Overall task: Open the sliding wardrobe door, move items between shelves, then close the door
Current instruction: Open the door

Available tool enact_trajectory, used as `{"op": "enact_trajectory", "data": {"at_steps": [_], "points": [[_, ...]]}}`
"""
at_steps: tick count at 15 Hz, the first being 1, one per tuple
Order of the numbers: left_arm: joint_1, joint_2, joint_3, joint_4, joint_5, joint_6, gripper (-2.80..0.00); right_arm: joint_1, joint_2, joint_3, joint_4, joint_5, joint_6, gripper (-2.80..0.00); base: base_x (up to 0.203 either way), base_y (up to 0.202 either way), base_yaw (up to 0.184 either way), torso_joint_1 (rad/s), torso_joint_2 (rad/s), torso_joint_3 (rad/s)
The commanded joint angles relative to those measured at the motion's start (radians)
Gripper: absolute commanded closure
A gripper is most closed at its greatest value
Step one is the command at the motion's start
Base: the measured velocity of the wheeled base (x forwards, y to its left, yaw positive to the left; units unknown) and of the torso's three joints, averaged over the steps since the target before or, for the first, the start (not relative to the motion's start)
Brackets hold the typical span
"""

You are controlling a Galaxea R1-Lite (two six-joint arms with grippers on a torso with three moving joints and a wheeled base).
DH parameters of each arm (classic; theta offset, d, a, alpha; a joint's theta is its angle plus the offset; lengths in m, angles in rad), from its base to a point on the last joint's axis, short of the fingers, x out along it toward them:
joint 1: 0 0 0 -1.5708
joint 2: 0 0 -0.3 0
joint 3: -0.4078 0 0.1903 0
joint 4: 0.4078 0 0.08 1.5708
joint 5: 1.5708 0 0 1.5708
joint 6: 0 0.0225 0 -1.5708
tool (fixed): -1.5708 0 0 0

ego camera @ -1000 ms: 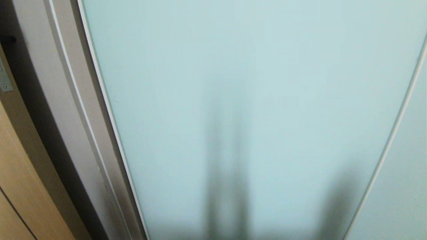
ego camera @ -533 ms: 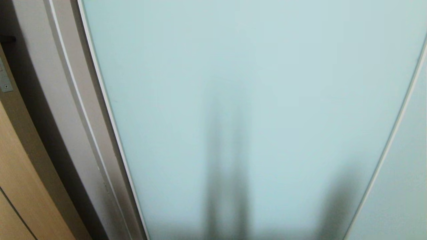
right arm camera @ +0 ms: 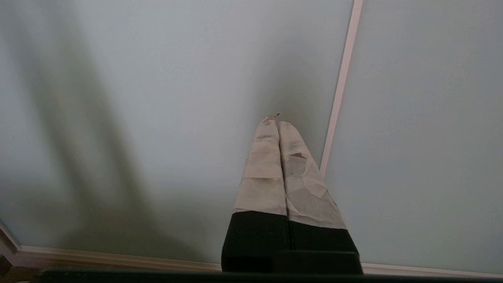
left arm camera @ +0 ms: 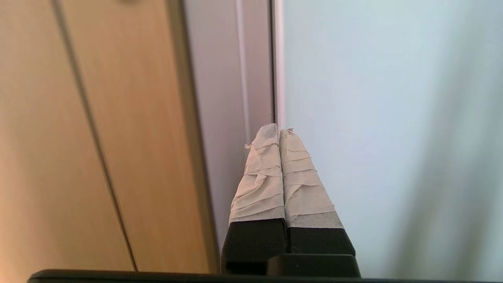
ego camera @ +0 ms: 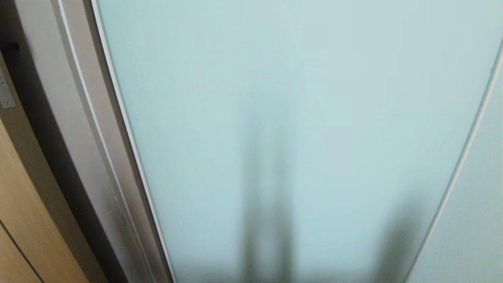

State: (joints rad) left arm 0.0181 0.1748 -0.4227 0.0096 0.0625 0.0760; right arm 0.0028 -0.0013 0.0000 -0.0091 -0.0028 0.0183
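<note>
The sliding wardrobe door (ego camera: 298,98) was frosted, matt pale blue-green glass, smooth all over, edged with a thin strip of satin silver metal (ego camera: 118,102), and the jamb (ego camera: 43,86) beside it looked like smooth, dull grey-painted material. The neighbouring tan door (left arm camera: 129,118) showed a fine, low-sheen wood grain and carried a brushed metal latch plate (ego camera: 5,96). Both grippers' fingers (left arm camera: 267,177) (right arm camera: 267,173) were matt black plastic wrapped in creased, rough off-white tape, torn in places on the right one.
</note>
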Motion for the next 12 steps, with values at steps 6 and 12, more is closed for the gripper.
{"op": "enact_trajectory", "data": {"at_steps": [6,12], "points": [[0.002,0.621,-0.200,-0.321,0.158,-0.028,0.00,0.000,0.000,0.000,-0.002,0.000,0.000,0.00,0.000,0.000,0.000,0.000,0.00,0.000],[0.000,0.925,-0.377,-0.413,0.178,-0.070,0.00,0.000,0.000,0.000,0.000,0.000,0.000,0.00,0.000,0.000,0.000,0.000,0.00,0.000]]}}
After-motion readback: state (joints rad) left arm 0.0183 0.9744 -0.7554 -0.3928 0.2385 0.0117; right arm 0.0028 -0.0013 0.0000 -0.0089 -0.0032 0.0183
